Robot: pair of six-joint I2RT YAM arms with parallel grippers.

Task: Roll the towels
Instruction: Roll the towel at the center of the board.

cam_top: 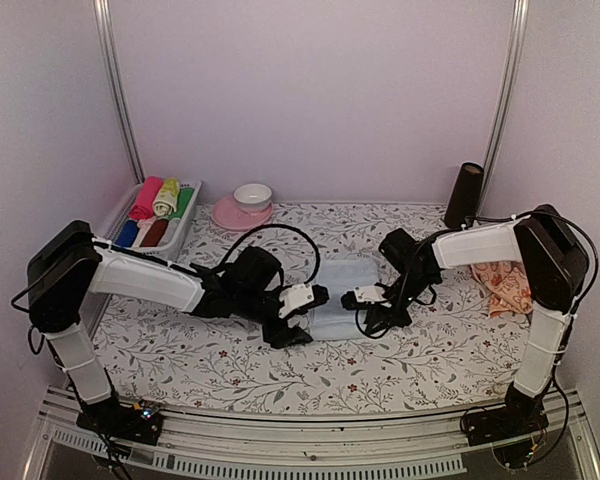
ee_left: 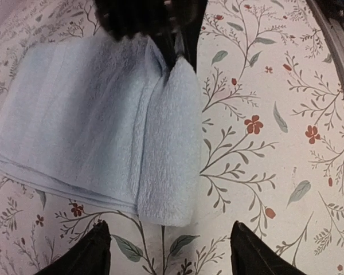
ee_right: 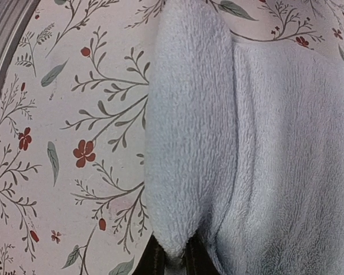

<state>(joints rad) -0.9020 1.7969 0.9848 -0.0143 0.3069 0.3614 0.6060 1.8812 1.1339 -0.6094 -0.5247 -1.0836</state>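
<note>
Floral-sheeted table [cam_top: 230,362]: blue towel [cam_top: 342,278] centre, peach towel [cam_top: 505,285] right; basket [cam_top: 189,218], pink plate [cam_top: 228,214], dark cylinder [cam_top: 464,195] behind.

Lab test booth: plain walls [cam_top: 310,90], metal rails [cam_top: 119,90]

Towel [cam_top: 345,285] lies at mid-bench [cam_top: 230,370], between the two claws. Left claw [cam_top: 302,315] stands at its near left corner and right claw [cam_top: 368,298] at its right side, facing each other across it. A turned-over fold runs along the towel's near edge; its right end sits in the right claw, and its left end stops just short of the left claw. Second towel [cam_top: 505,283] lies well apart, at the bench's right edge. Tray [cam_top: 188,225] sits back left with rolls [cam_top: 150,197] in it. Just right of it, bowl [cam_top: 252,194] rests on plate [cam_top: 225,213]. Cylinder [cam_top: 464,195] stands upright back right, behind the second towel.
</note>
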